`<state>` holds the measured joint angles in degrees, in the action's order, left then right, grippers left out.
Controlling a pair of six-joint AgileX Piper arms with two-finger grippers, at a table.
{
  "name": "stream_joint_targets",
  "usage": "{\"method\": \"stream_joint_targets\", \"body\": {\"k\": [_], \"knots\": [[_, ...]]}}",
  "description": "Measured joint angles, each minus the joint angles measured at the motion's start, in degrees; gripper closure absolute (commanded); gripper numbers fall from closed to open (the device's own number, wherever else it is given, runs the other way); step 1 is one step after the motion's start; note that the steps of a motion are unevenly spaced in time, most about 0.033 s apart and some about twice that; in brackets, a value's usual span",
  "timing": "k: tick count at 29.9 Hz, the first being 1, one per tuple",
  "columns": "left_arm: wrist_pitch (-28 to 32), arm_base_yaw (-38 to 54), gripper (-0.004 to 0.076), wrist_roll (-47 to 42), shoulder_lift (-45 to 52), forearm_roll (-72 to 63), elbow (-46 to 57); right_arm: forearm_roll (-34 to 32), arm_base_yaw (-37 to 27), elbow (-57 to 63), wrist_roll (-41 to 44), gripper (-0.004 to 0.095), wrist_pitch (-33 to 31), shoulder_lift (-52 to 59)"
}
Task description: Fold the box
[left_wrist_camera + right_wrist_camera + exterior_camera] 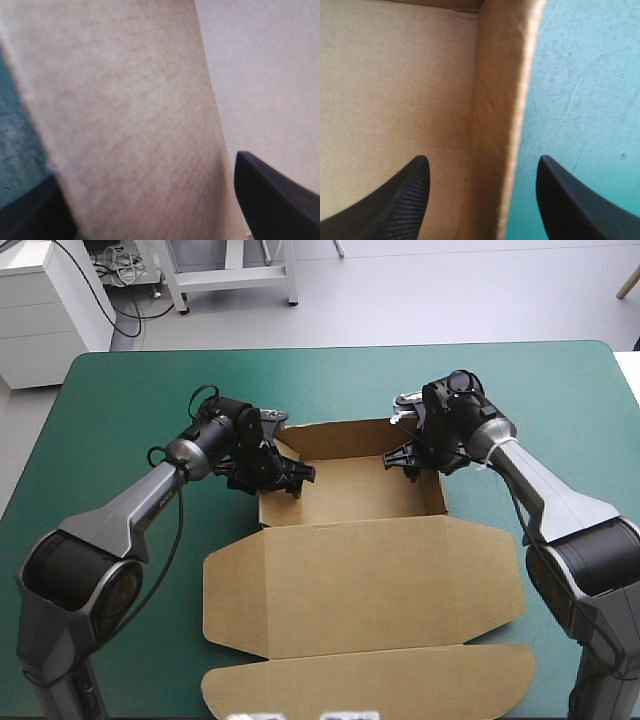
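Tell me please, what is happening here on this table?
Two robot arms are folding a brown box on the teal-green table. It is already an open tray, with the lid lying flat toward the near edge. The left arm has its jaws open astride the tray's left wall. The right arm has its jaws open astride the right wall, one finger inside and one outside. Neither is clamped on the board.

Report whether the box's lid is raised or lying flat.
Flat: the lid lies spread on the table, tray walls standing beyond it.
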<state>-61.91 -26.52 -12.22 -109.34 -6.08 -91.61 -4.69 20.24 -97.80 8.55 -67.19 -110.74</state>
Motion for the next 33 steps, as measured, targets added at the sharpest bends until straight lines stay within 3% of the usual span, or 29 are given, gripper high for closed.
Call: {"method": "stream_joint_targets", "body": {"k": [8, 14, 18, 23, 33], "knots": [[-7.78, 0.0, 0.0157, 0.0, 0.0, 6.08, -11.13, 0.0, 0.0, -5.92, -0.04, 0.0331, -0.58, 0.22], [-9.12, 0.0, 0.0183, 0.0, 0.12, 7.73, -23.77, -0.08, 0.0, -10.56, -0.18, 0.0334, -0.7, 4.79], [-9.53, 0.0, 0.0339, 0.0, 1.52, 7.73, -29.36, -1.62, 0.06, -11.02, -1.81, 0.0334, -1.24, 9.65], [-9.87, 0.0, 0.0729, 0.81, 6.55, 7.73, -30.8, -2.81, 0.06, -11.02, -2.43, 0.0334, -1.69, 13.71], [-9.94, 0.0, 0.0731, 6.44, 21.15, 8.14, -30.83, -1.51, 0.06, -10.45, -1.09, 0.0334, -1.94, 14.73]]}}
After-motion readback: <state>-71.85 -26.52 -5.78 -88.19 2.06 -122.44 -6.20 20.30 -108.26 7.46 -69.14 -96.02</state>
